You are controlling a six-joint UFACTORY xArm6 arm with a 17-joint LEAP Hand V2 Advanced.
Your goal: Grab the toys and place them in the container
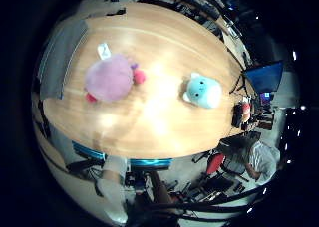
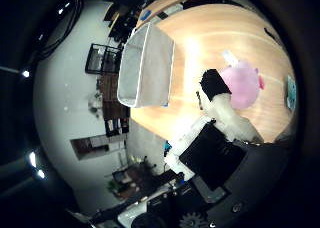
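Observation:
A pink plush toy (image 1: 110, 78) lies on the wooden table (image 1: 159, 117), with a light blue plush toy (image 1: 202, 90) some way beside it. A grey rectangular container (image 1: 62, 58) sits at the table's end, next to the pink toy. The right thumb side palm view shows the container (image 2: 148, 63), the pink toy (image 2: 242, 83) and a sliver of the blue toy (image 2: 291, 93). My hand (image 2: 225, 113) is high above the table, with its black and white fingers (image 2: 213, 86) relaxed and away from every toy.
A small white card (image 1: 104, 50) lies on the table between the pink toy and the container. A red chair (image 1: 214, 162) stands by the table's side. A blue screen (image 1: 264, 78) stands beyond the blue toy.

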